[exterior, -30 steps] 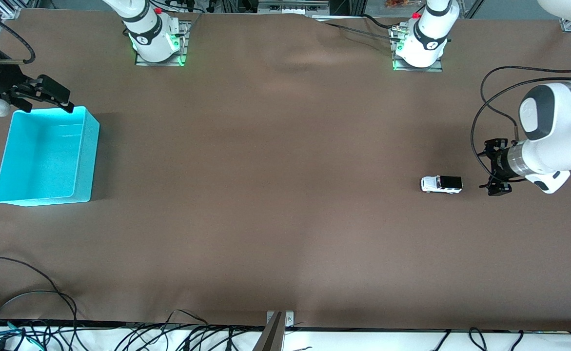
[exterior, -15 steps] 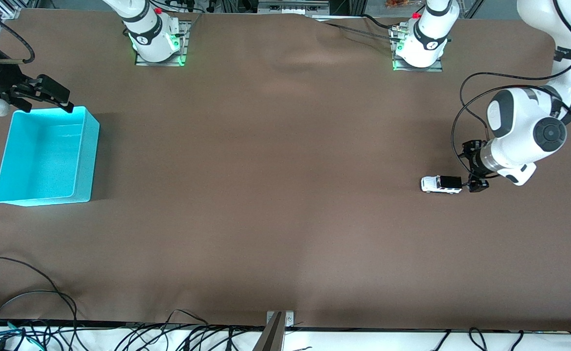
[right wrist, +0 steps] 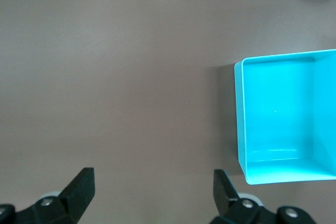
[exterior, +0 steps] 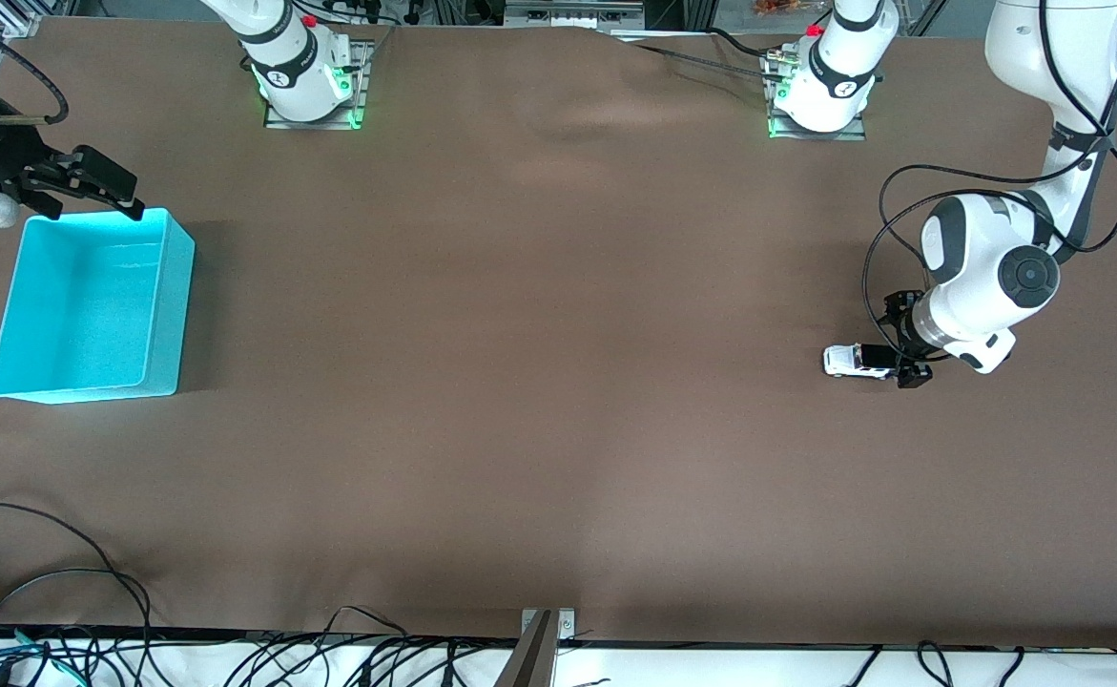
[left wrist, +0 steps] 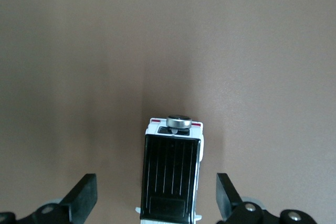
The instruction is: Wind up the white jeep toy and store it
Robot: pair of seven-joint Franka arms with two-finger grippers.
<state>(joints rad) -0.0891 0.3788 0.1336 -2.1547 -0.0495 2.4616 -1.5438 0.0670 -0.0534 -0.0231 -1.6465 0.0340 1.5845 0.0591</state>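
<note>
The white jeep toy [exterior: 854,361] has a black roof and stands on the brown table toward the left arm's end. My left gripper [exterior: 905,345] is low over its roofed end and open. In the left wrist view the jeep toy [left wrist: 171,177] lies between the spread fingers [left wrist: 83,199] without touching either. A round silver disc [left wrist: 179,122] sits on the jeep's end. My right gripper [exterior: 91,186] waits, open and holding nothing, above the rim of the turquoise bin [exterior: 169,305] that lies farthest from the front camera. The right wrist view shows that gripper [right wrist: 152,188] over bare table beside the bin [right wrist: 239,114].
The bin holds nothing that I can see. Black cables [exterior: 52,611] trail along the table edge nearest the front camera. A metal bracket [exterior: 544,630] stands at the middle of that edge. Both arm bases [exterior: 305,81] are bolted along the edge farthest from the camera.
My left arm has swung in from its end of the table and lowered, bringing its open fingers around the jeep's roofed end. The jeep, the bin and the right arm have not moved.
</note>
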